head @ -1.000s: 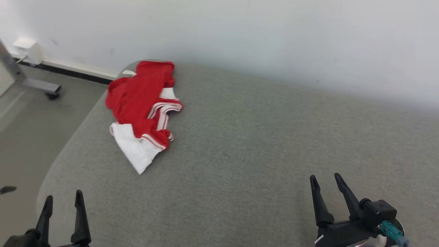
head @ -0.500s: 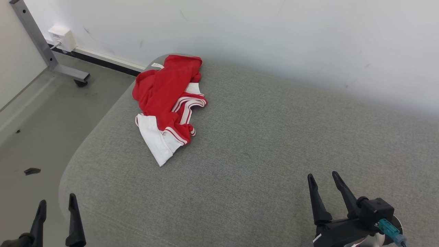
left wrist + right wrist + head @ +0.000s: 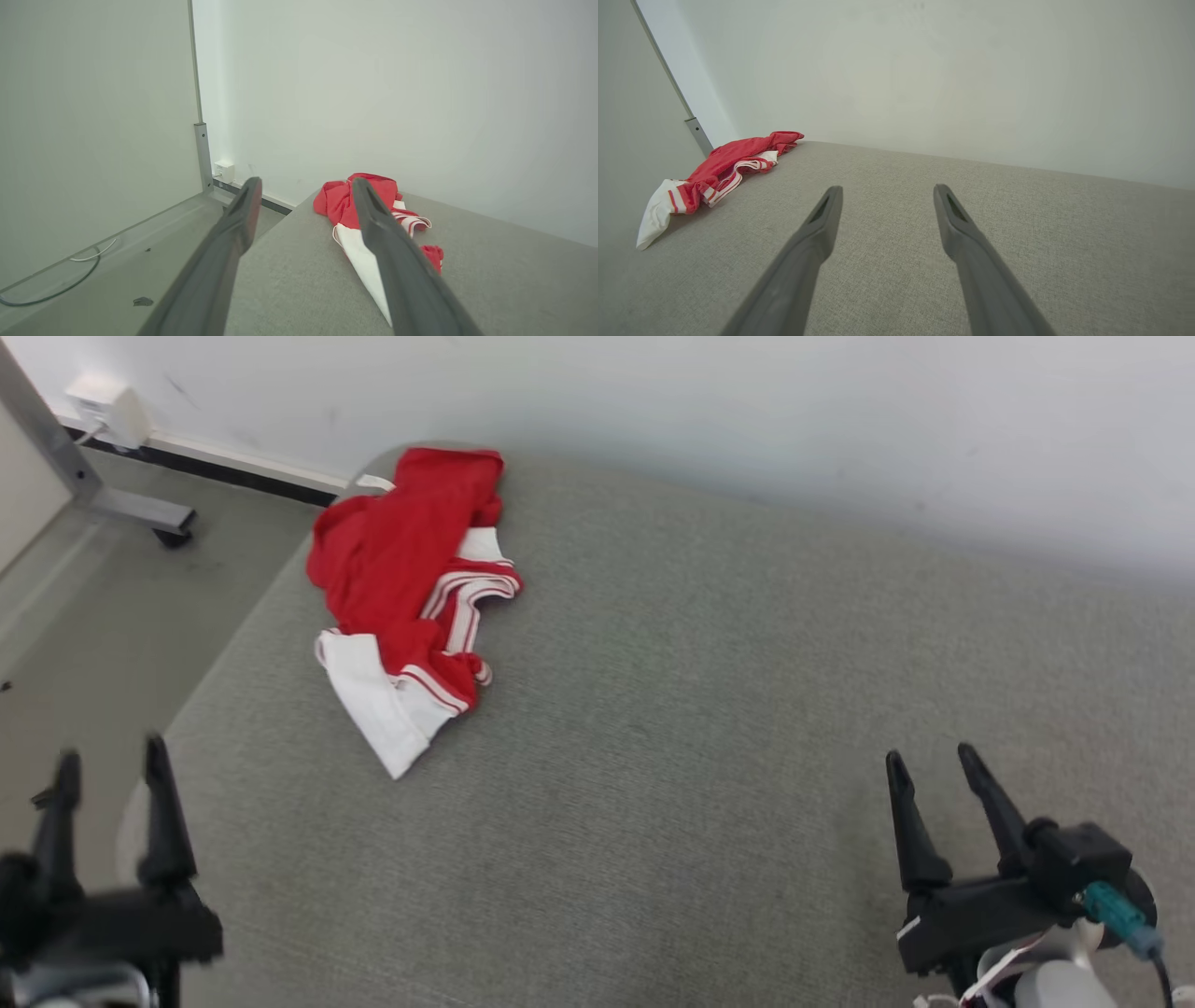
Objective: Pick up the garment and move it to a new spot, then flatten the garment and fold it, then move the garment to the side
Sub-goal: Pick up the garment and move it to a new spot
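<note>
A crumpled red garment (image 3: 401,560) with white trim and a white panel lies bunched at the far left corner of the grey cushioned surface (image 3: 709,709). It shows too in the left wrist view (image 3: 341,205) and the right wrist view (image 3: 724,161). My left gripper (image 3: 110,767) hovers open at the lower left, over the surface's near left edge, well short of the garment. My right gripper (image 3: 934,761) stands open at the lower right above bare fabric, far from the garment. Both hold nothing.
A white wall (image 3: 747,420) runs behind the surface. To the left is grey floor (image 3: 103,607) with a metal frame leg and caster (image 3: 121,509), a white wall box (image 3: 107,401), and a cable (image 3: 56,280) on the floor.
The head camera has swung, shifting the whole picture. Both grippers now sit higher in the head view, the left one more so. The garment lies as before.
</note>
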Available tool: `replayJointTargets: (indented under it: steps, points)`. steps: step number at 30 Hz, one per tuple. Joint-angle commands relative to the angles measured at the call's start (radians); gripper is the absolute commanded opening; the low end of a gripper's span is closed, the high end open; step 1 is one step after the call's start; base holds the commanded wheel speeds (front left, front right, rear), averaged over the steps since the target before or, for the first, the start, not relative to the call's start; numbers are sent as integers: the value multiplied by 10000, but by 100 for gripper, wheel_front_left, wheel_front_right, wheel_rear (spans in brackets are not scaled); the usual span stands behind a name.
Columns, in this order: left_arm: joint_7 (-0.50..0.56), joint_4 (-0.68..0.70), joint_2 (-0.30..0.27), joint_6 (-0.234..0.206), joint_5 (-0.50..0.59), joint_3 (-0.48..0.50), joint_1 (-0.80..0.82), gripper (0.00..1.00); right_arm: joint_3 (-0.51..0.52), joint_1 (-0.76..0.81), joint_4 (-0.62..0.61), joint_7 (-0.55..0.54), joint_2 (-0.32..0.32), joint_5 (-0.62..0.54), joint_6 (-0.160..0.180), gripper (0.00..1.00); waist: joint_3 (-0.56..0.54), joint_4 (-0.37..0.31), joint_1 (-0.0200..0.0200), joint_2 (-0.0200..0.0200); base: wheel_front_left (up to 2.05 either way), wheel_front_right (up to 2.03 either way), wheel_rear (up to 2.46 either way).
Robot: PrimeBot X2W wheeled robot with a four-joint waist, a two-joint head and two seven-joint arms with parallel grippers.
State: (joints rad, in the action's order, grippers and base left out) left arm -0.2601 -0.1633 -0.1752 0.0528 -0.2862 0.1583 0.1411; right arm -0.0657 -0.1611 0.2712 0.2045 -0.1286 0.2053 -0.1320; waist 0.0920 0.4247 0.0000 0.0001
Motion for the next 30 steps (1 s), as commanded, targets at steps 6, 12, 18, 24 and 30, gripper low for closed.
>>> replayJointTargets:
  steps: [6, 12, 18, 24, 30]
  points:
    - [-33, -391, -550, 170, -318, 179, 2341, 100, 222, -602, -772, -350, -245, -299, 28, 100, 1741, -1401, 0, -1, 0, 0, 0]
    - [-19, -1081, -1257, 329, -518, 328, 4611, 100, 238, -1183, -1496, -553, -460, -604, 26, 100, 3078, -2414, 0, -1, 0, 0, 0]
    - [-12, -2111, -1782, 455, -707, 258, 6407, 100, 527, -1437, -2164, -713, -643, -726, 26, 100, 3909, -2928, 0, -1, 0, 0, 0]
    - [225, -3892, -2273, 592, -854, -14, 7877, 100, 772, -1392, -2913, -957, -752, -787, 28, 100, 4477, -3204, 0, -1, 0, 0, 0]
    - [965, -6034, -2664, 682, -1129, -259, 8608, 100, 925, -1320, -3340, -1138, -844, -778, 28, 100, 4632, -3290, 0, -1, 0, 0, 0]
